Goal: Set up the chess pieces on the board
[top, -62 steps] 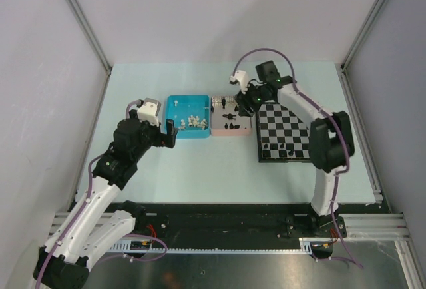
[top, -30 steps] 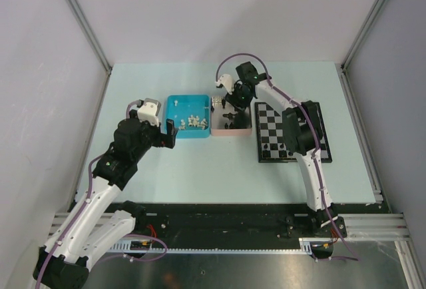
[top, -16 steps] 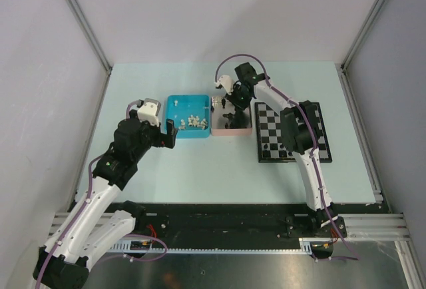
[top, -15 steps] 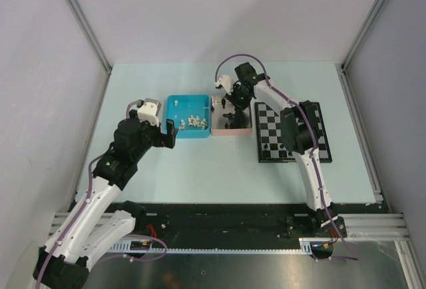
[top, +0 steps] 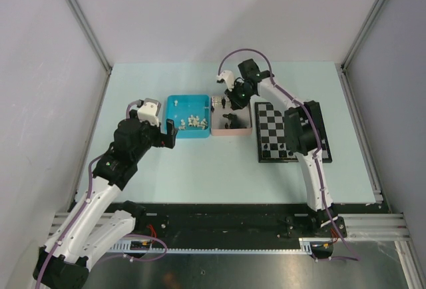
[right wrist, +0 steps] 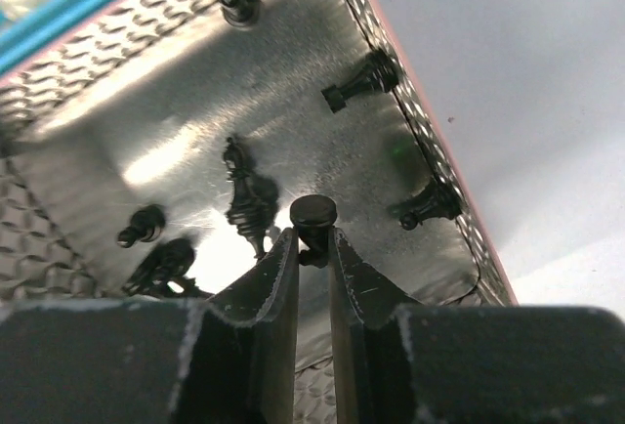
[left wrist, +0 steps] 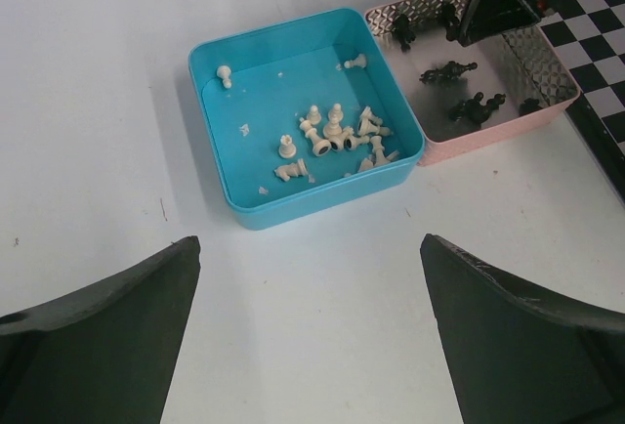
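My right gripper hangs inside the pink tray, shut on a black pawn whose wide base sticks out past the fingertips. More black chess pieces lie loose on the tray's shiny floor. From above, the right gripper is over the pink tray, left of the board. A few black pieces stand on the board's near row. White chess pieces lie in the blue tray. My left gripper stands open and empty just short of that tray.
The blue tray and the pink tray touch side by side at mid-table, and the board lies just right of them. The right arm reaches over the board's right part. Metal frame posts flank the table.
The right gripper's jaws have closed on a black pawn in the pink tray, and its wrist has come down lower. The left arm has not moved.
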Available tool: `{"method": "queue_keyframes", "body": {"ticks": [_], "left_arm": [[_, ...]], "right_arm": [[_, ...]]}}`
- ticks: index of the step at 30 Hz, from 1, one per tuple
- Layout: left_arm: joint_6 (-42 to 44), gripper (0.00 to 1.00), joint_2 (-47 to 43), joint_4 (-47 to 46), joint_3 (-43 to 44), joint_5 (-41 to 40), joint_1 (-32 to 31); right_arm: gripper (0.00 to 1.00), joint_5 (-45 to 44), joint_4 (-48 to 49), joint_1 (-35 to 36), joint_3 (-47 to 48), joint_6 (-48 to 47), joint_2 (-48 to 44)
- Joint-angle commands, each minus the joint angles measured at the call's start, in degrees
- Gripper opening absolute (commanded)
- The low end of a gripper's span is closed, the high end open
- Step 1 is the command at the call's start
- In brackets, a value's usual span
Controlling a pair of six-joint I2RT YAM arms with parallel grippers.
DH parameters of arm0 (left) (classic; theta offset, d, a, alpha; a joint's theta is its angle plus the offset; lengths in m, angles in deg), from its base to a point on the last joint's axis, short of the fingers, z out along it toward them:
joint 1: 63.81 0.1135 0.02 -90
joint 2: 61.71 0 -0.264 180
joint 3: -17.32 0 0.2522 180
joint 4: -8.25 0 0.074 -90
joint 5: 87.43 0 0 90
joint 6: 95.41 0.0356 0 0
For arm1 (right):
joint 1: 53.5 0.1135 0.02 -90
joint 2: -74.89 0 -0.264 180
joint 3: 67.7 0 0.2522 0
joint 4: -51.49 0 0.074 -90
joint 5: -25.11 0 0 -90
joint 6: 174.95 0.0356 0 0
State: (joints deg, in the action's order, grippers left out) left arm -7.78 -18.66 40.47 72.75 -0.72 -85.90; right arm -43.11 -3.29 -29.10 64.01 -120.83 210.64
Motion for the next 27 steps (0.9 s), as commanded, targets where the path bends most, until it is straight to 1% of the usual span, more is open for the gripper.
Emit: {"method": "queue_keyframes", "body": {"ticks": [1,5,7,11,15,18,19,24,25,27], "left_arm": [[2.20,1.00,-0.60,-1.85,-0.10,1.00,0.29],[2.20,0.99,-0.51,-1.85,-0.10,1.44,0.38],[2.20,1.00,-0.51,-1.85,-0.10,1.44,0.29],[2.20,1.00,-0.33,-1.85,-0.19,1.53,0.29],[2.20,0.99,-0.42,-1.93,-0.19,1.44,0.29],[2.20,1.00,-0.33,-1.76,-0.19,1.36,0.38],[2.20,0.99,-0.33,-1.93,-0.19,1.36,0.29],[2.20,0.99,-0.33,-1.85,-0.19,1.44,0.29],[2.20,1.00,-0.51,-1.93,-0.10,1.44,0.38],[2.20,0.99,-0.60,-1.85,-0.18,1.10,0.38]], "right_arm": [[0.13,6.60,-0.03,-1.02,0.17,4.67,-5.49],[0.14,10.73,-0.12,-1.90,0.52,7.31,-5.32],[0.14,10.65,-0.64,-1.73,0.53,6.79,-4.96],[0.15,4.51,-1.09,-0.59,-0.70,4.06,-4.79],[0.15,0.91,-0.30,0.38,-0.70,3.36,-5.48],[0.16,-5.33,0.06,1.96,-0.79,0.99,-7.24],[0.16,-8.74,0.06,2.49,-0.97,-0.06,-7.59],[0.17,-16.32,-1.08,4.94,-1.93,-5.15,-10.06],[0.17,-19.29,-1.17,5.30,-2.37,-5.95,-10.75],[0.18,-21.77,-0.91,6.35,-4.04,-8.66,-11.72]]}}
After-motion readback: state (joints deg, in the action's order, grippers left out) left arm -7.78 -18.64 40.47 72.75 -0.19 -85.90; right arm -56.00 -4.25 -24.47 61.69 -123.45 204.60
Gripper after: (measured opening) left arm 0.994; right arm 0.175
